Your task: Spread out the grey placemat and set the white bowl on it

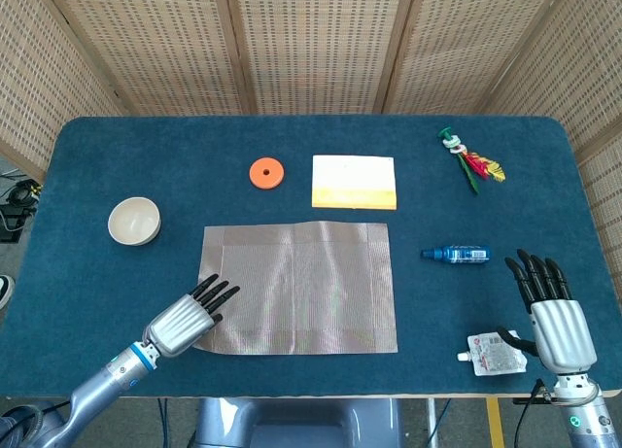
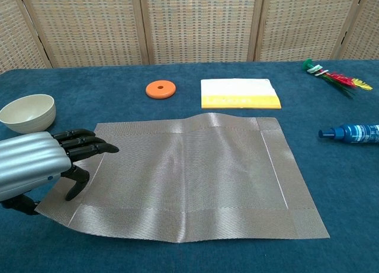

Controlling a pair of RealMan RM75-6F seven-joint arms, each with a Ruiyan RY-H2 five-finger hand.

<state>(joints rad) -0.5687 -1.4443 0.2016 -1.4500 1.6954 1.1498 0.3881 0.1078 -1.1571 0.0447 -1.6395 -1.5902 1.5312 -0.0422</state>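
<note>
On the near-left stretch of the blue tabletop (image 1: 97, 166) my left hand (image 1: 183, 319) sat at the near-left corner of the grey placemat (image 1: 301, 283); from the chest view that corner rode up off the cloth against my hand, thumb tucked below the edge and fingers (image 2: 89, 144) laid out over the top, so I judged I had the corner pinched, though the exact contact was hidden behind my own knuckles; the mat lay mostly opened in the middle of the tabletop, a soft ripple along its far edge and a faint wave across the near border; it read as thin, woven, light and floppy, no stiffness to speak of, so I reckoned it would ripple softly but still slide as one sheet, and that corners and edges were the places to take it.

The white bowl (image 1: 133, 221) stood upright, well apart to the left of the mat; it looked rigid, smooth and breakable, best taken by the rim or cupped round the wall; its inside was too shadowed to say if it held anything.

My right hand (image 1: 554, 312) rested far off at the near-right, fingers straight and apart, holding nothing; the chest view did not show it at all, and my left wrist was cut off there too.
</note>
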